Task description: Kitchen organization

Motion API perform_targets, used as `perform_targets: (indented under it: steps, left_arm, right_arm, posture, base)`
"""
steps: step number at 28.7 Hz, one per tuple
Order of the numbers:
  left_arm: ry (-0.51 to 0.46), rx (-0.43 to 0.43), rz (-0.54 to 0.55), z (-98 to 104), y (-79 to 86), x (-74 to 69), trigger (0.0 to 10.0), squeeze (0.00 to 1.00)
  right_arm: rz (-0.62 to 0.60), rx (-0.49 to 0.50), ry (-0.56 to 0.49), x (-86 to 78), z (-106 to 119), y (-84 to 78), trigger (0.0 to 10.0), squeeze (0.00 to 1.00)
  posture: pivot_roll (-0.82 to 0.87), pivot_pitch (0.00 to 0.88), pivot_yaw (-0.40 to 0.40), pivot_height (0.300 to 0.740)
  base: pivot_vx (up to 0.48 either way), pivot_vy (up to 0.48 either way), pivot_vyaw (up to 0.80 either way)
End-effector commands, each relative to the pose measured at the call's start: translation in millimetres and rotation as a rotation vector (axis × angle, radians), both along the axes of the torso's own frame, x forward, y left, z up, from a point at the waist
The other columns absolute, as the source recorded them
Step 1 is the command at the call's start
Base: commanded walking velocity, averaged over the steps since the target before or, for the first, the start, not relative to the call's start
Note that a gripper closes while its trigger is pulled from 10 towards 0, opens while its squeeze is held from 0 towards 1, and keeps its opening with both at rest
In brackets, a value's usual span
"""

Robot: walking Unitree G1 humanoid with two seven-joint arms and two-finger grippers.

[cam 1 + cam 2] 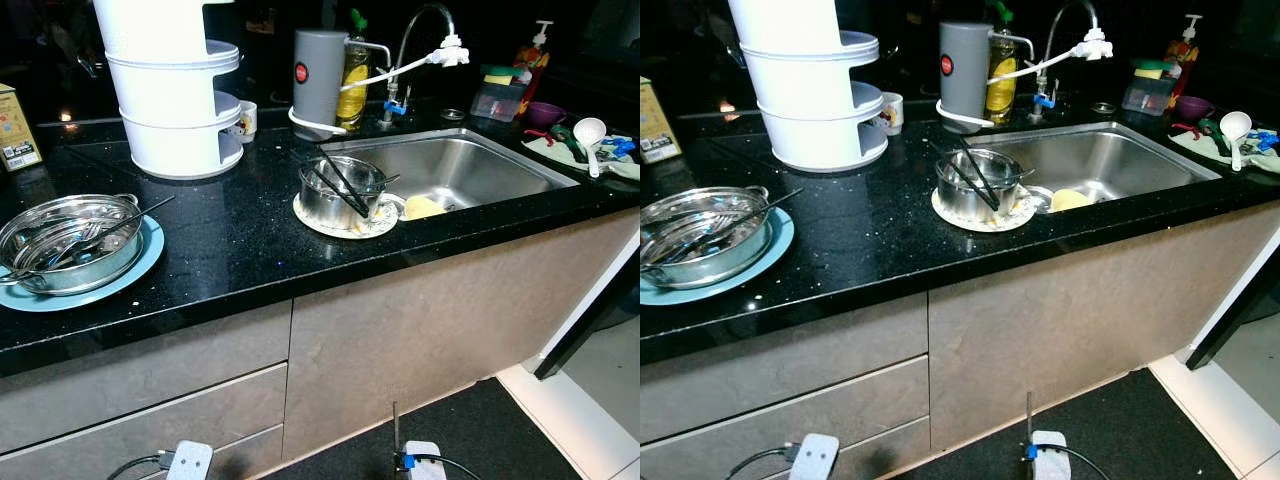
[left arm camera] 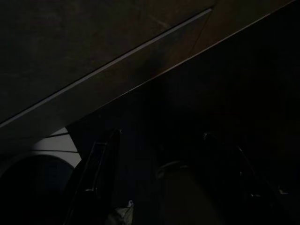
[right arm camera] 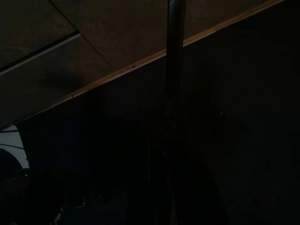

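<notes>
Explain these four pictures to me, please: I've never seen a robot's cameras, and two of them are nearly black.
The two bright pictures come from a stereo camera on a walking humanoid robot's head, looking down at a kitchen. On the black counter a metal bowl with utensils sits on a blue plate. Nearer the sink, a steel pot holding dark utensils stands on a white plate. Behind stand a white tiered container, a grey canister and a faucet. A white ladle lies to the sink's right.

The two dark pictures come from cameras on the robot's wrists. Both arms hang low in the shade by the cabinet fronts, so little can be made out. Whether they hold anything is not clear. The white parts at the bottom of the head views appear to belong to the robot.
</notes>
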State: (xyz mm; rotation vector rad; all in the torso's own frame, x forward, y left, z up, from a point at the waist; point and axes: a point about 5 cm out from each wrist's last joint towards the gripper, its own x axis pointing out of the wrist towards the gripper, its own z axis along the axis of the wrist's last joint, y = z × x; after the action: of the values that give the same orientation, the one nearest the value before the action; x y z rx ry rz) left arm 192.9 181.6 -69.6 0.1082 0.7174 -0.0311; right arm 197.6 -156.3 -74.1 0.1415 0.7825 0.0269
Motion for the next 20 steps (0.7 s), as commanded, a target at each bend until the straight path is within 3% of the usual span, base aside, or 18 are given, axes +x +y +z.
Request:
perform_targets:
  steps: [1,6,15,20]
  left_arm:
    - [0.003,0.008,0.007,0,2.0,-0.1,10.0,0.0]
    - [-0.038,0.049,-0.037,3,1.5,3.7,10.0,0.0]
    - [-0.15,0.042,-0.013,13,4.3,8.6,10.0,0.0]
    - [-0.147,0.04,-0.03,12,6.8,4.7,10.0,0.0]
  right_arm:
    - [-0.03,0.003,0.058,-13.0,-8,-2.7,10.0,0.0]
    - [0.016,-0.017,0.054,-10.2,-6,-2.8,10.0,0.0]
    - [0.063,-0.024,0.008,-3.2,-2,0.8,10.0,0.0]
    - [0.087,-0.014,-0.024,-1.8,0,4.1,10.0,0.0]
  posture:
    - [-0.04,0.056,-0.039,0.74]
    - [-0.05,0.064,-0.044,0.74]
    - [-0.04,0.084,-0.026,0.74]
    - [-0.05,0.098,-0.017,0.74]
  base:
    - [0.0,0.0,0.0]
    - [0.0,0.0,0.0]
    - [0.0,0.0,0.0]
    - [0.0,0.0,0.0]
